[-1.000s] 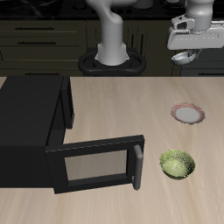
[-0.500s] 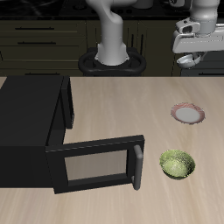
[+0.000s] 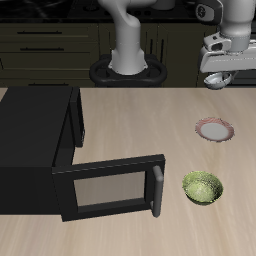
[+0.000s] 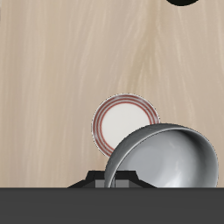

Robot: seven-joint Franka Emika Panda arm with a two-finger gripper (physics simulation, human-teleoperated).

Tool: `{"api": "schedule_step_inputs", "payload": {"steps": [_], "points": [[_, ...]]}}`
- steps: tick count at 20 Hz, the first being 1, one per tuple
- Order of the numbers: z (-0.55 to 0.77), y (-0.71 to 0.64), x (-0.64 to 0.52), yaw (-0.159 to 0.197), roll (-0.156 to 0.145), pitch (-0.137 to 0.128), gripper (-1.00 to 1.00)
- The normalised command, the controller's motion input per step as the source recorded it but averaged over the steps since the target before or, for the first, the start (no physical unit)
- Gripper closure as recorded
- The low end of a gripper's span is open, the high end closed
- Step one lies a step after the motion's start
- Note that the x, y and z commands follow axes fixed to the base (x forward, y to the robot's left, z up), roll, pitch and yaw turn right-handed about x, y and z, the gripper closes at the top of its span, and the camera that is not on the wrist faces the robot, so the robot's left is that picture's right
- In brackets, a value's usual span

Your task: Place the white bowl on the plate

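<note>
White bowl [image 4: 164, 157] up in the air, clamped in the gripper [image 3: 219, 78], high above the surface [image 3: 120, 120]; plate [image 3: 213, 130] down below, bare; pickup done, lowering and letting go probably left.

black microwave [image 3: 45, 150] door open, green bowl [image 3: 202, 187], table [image 3: 130, 115]
</note>
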Motion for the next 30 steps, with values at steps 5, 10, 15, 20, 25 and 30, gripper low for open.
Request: {"api": "schedule_step_inputs", "payload": {"steps": [5,10,15,20,25,30], "points": [[-0.28,-0.01,0.08,0.002,-0.024,0.028,1.00],[-0.18,0.00,0.09,0.010,-0.017,0.000,1.00],[-0.38,0.16,0.06,0.021,0.012,0.030,1.00],[-0.42,0.06,0.10,-0.001,0.009,0.081,1.00],[-0.24,0.09,-0.02,0.022,0.023,0.033,1.00],[-0.33,-0.06,0.09,0.030,-0.031,0.020,1.00]]}}
